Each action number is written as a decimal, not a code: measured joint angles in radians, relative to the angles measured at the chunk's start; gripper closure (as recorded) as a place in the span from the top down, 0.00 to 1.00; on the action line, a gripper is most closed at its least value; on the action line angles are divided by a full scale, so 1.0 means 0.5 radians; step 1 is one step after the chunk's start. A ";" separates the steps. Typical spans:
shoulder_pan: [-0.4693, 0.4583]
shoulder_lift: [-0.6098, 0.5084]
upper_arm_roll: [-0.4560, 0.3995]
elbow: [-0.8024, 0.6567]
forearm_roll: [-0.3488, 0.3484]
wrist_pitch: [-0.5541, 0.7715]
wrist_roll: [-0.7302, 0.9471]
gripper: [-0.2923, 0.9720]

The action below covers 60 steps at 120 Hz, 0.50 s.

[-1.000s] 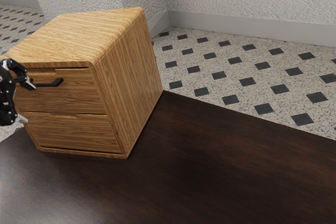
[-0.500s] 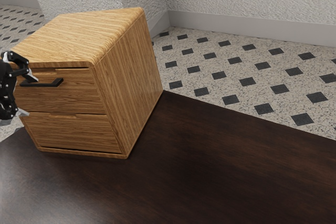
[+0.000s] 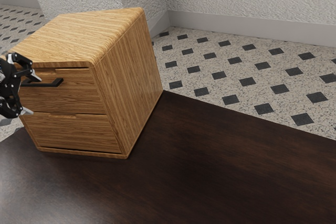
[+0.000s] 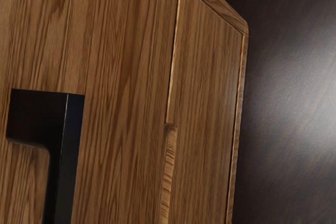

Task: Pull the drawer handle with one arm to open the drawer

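Pincer [image 3: 17, 88] sits at the exterior view's left, hard against the near end of the handle [image 3: 46, 82]; whether it is open or closed I cannot tell. Handle is a black bar on the top drawer [image 3: 68, 95] of the cabinet [image 3: 121, 61], which stands by the tabletop's [image 3: 220, 171] far edge. Bar runs level along the drawer front, away from the pincer. Front looks flush, not yet drawn. Wrist view gives the bar's squared end [image 4: 59, 145] close up; exterior view gives the lineup.
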 joint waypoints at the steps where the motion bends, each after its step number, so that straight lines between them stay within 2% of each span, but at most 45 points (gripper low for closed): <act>1: -0.001 0.003 0.001 0.000 0.000 0.002 0.001 0.77; 60: -0.031 0.091 0.007 -0.039 -0.001 0.053 0.025 0.77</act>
